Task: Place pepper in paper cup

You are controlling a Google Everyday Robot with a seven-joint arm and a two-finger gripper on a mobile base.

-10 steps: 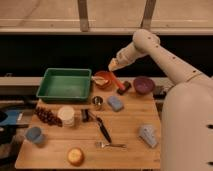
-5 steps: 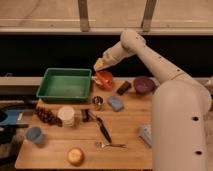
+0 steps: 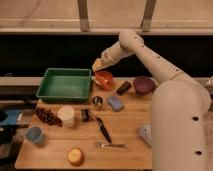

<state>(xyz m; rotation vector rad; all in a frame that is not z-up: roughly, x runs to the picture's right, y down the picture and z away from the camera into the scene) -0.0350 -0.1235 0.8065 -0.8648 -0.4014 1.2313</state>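
Tabletop (image 3: 130, 137) carries all items but one. Green tray (image 3: 64, 84) at rear left. Claw (image 3: 98, 65) hangs above the orange bowl (image 3: 104, 78), beside the tray; it holds a red item. Paper cup (image 3: 66, 115) stands well apart, front left, apparently empty. Pepper not discernible; placement judged outstanding.

Three cups (image 3: 65, 115), two bowls (image 3: 143, 85), one green tray (image 3: 64, 93), one gripper (image 3: 98, 64) above the orange bowl (image 3: 104, 79).
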